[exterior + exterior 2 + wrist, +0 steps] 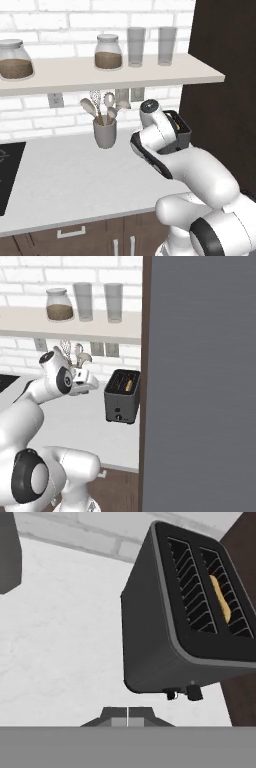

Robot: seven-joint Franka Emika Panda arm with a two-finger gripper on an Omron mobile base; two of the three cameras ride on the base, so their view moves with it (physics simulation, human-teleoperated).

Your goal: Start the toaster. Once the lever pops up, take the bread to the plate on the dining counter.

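Observation:
The dark grey toaster (121,401) stands on the white worktop next to a tall dark panel, with the bread (129,385) sunk in one of its top slots. In the hand view the toaster (155,637) fills the right half. There the tan bread (220,600) sits in the far slot, and a small lever and knob (193,692) stick out low on the near face. My gripper (127,717) is shut and empty, a short way left of the toaster (178,131) and apart from it; from the right base it shows as the gripper (93,385). The plate and the dining counter are out of view.
A grey holder of wooden utensils (105,132) stands by the brick wall left of the toaster. Above it, a shelf (150,75) carries jars and glasses. A dark tall panel (200,381) rises right of the toaster. A black cooktop (7,172) lies at the far left.

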